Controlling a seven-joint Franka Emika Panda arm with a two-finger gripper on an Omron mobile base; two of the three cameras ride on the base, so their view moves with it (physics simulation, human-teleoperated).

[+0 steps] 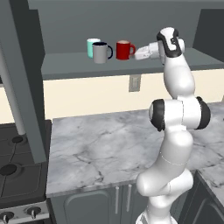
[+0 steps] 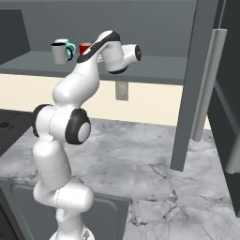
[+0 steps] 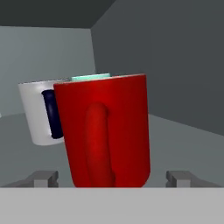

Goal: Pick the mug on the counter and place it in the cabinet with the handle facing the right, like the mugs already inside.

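On the cabinet (image 1: pixel 65 70) shelf, the red mug (image 3: pixel 105 131) stands between the released hand's (image 3: pixel 112 178) wide-spread fingertips (image 3: pixel 43 177).

Mug (image 1: pixel 124 50) stands upright on the cabinet (image 1: pixel 131 68) shelf, its handle (image 3: pixel 99 144) turned toward the gripper (image 1: pixel 136 54) at its right. Just left of it sits the grey mug (image 1: pixel 101 53), with the teal mug (image 1: pixel 91 45) behind that one. The fingers (image 3: pixel 43 178) flank the mug's base, apart from it. Below lies the counter (image 1: pixel 100 148), with the stove (image 1: pixel 17 170) at its left.
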